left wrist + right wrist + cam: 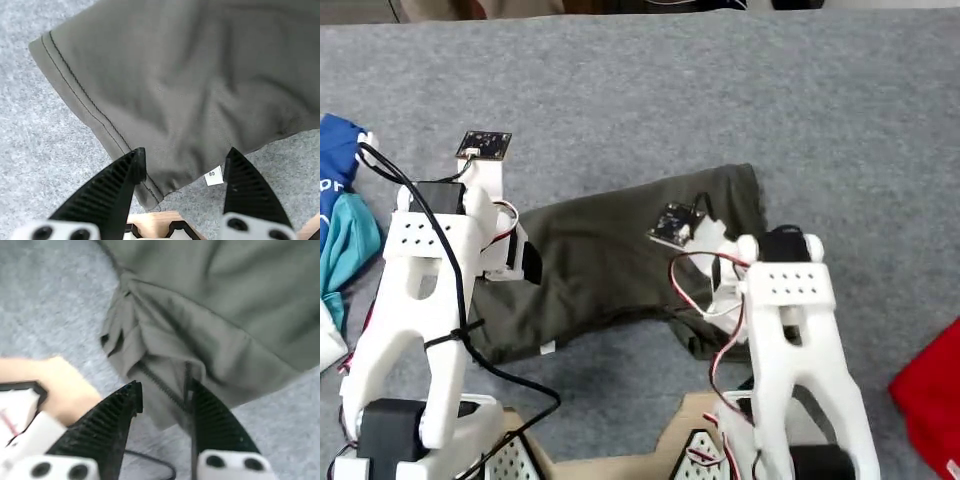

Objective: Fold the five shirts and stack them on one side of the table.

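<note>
An olive green shirt (620,260) lies crumpled and partly folded in the middle of the grey table. My left gripper (182,162) is open just above the shirt's stitched hem (85,100), beside a small white tag (213,176). In the high view the left gripper (525,258) is at the shirt's left end. My right gripper (162,395) is open low over a bunched, folded edge of the shirt (165,355), with cloth lying between its fingers. The right arm (790,300) stands over the shirt's near right corner.
Blue and teal shirts (342,215) are heaped at the left edge of the table. A red shirt (932,400) lies at the right edge. The arms' wooden base (685,415) borders the near side. Bare grey table (720,90) stretches behind the olive shirt.
</note>
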Available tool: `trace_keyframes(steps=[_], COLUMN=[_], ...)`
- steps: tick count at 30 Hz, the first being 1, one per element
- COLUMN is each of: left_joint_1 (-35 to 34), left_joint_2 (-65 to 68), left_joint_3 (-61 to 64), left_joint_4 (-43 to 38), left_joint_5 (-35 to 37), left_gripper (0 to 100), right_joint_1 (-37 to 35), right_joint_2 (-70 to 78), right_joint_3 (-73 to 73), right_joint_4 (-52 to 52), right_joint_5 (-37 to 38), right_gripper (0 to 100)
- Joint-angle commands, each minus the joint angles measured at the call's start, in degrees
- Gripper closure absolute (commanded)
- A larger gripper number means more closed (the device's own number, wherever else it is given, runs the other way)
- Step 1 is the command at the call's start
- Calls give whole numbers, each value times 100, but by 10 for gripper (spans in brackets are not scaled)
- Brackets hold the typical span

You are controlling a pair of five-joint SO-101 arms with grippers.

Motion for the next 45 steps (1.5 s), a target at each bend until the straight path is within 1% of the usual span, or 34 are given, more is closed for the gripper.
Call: trace_keyframes(steps=[1, 3, 7, 13, 15, 19, 25, 27, 30, 31, 38, 41, 45], left_joint_1=[0, 0, 0, 0, 0, 0, 9, 9, 9, 9, 9, 9, 9], left_joint_2=[-119, -119, -119, -119, -119, -119, -119, -119, -119, -119, -119, -119, -119], left_joint_3=[-18, -18, -18, -18, -18, -9, -9, -9, -9, -9, -9, -9, -9], left_joint_4=[44, 44, 44, 44, 44, 105, 132, 132, 132, 132, 149, 149, 149], left_joint_5=[9, 9, 9, 9, 9, 9, 9, 9, 9, 9, 9, 9, 9], left_gripper=[740, 740, 740, 740, 740, 740, 740, 740, 740, 740, 740, 740, 740], right_joint_1=[-31, -22, -13, -13, -4, 215, 295, 286, 321, 330, 558, 567, 558], right_joint_2=[620, 1015, 1543, 1587, 1587, 1613, 1631, 1631, 1596, 1596, 1587, 1587, 1578], right_joint_3=[-330, -470, -681, -840, -866, -945, -857, -796, -760, -752, -681, -681, -760], right_joint_4=[-457, -598, -686, -695, -686, -668, -624, -615, -607, -607, -457, -264, -308], right_joint_5=[70, 70, 316, 343, 484, 747, 782, 774, 738, 738, 738, 756, 756], right_gripper=[863, 864, 863, 862, 861, 861, 865, 891, 986, 992, 983, 983, 979])
